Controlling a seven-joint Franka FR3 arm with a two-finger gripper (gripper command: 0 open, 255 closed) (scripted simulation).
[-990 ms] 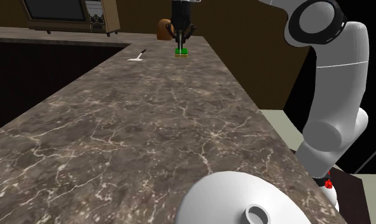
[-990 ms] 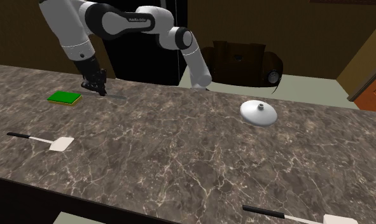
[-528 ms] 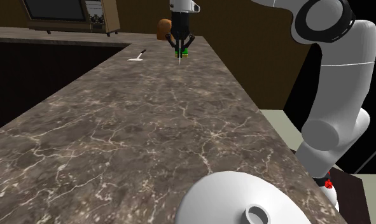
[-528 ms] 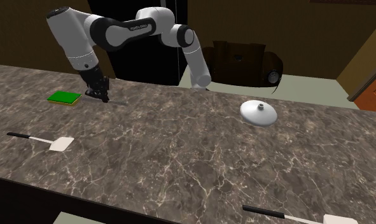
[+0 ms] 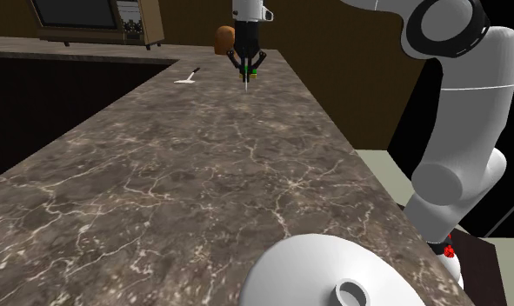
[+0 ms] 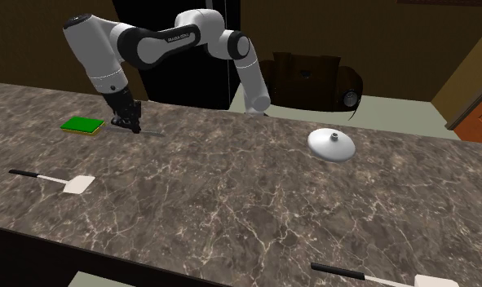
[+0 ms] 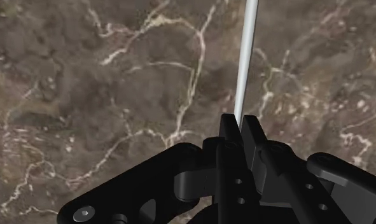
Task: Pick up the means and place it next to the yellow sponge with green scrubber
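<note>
Wrist view: the black two-finger gripper (image 7: 242, 121) is closed tight on a thin, pale grey stick-like tool (image 7: 247, 51). The tool pokes out past the fingertips, over the brown marble-look counter (image 7: 84, 76).

In the shoulder view, a round white lid with a knob (image 5: 320, 269) sits closest to the camera, very far from the sponge. At the far end of the counter the gripper hangs just beside the flat green-topped sponge (image 5: 254, 71), with the tool pointing along the counter toward the camera. I cannot tell if its tip touches.

In the second exterior view, a white spatula with a black handle (image 6: 55, 181) lies on the counter in front of the sponge (image 6: 82, 125), well apart from it. The tool (image 6: 152, 131) sticks out from the gripper on the side away from the sponge.

I think the picking up is done, and the tool is already near the sponge. What looks left is to lay it down beside the sponge and let go.

There is small dark writing on the white arm (image 6: 167, 35), but it is too small to read. I see no other words.
</note>
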